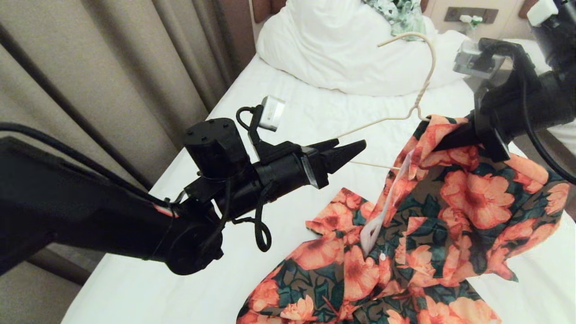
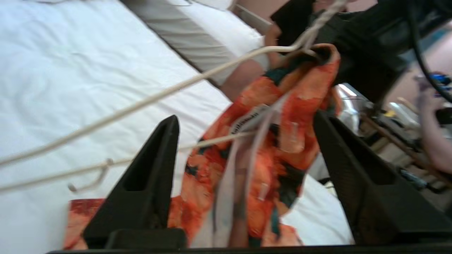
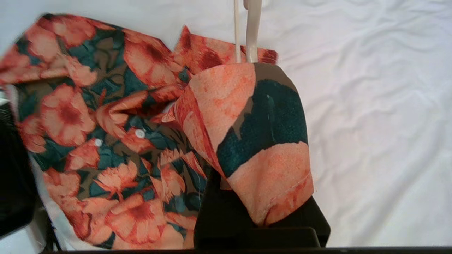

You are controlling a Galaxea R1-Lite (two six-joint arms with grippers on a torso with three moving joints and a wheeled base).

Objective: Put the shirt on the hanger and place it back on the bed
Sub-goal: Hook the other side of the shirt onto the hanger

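Shirt [image 1: 454, 198] half on hanger [image 1: 420, 96] — collar pinched aloft by right gripper [image 1: 443, 141]; left gripper [image 1: 346, 150] wide, empty. Remaining: other shoulder, return to bed [image 1: 288, 121].

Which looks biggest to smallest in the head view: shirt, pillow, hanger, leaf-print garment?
1. shirt, though nearness to the camera inflates it
2. pillow
3. hanger, thin, partly hidden inside the shirt
4. leaf-print garment, cropped by the frame edge

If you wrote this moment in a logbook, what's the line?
right gripper: shut on shirt collar, lifted | left gripper: open, empty | hanger: partly in shirt | bed: below
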